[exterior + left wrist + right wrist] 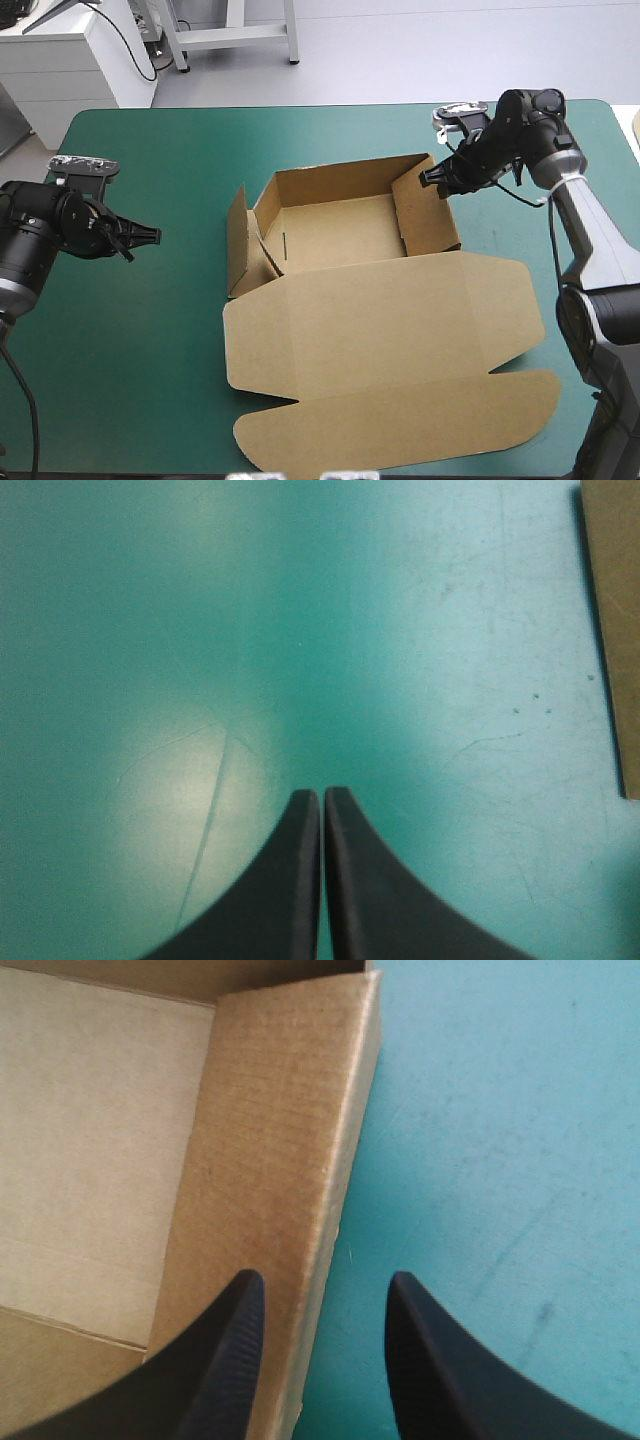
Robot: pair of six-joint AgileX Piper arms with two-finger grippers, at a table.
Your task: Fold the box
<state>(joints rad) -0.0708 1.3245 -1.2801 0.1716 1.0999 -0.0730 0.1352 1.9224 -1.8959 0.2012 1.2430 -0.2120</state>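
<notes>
Two claws flank the brown box (pixel 340 235), an open tray on the teal-green bench (pixel 130 350) with its lid (pixel 400 330) lying flat on the near side. At the box's far right corner the right claw (pixel 432 182), fingers parted and empty, hovers astride the right wall (pixel 425 215). Well left of the box's splayed side flap (pixel 238 245), the left claw (pixel 155 236) is pressed together on nothing.

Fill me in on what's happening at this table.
Two robot arms are working on a brown box. It stands as an open tray, with the lid lying flat toward the near edge and the left wall leaning loosely outward. The right hand is open at the right wall, one finger over the wall's top, the other outside it. The left hand is shut and hangs over bare teal-green cover, clear of the box.
</notes>
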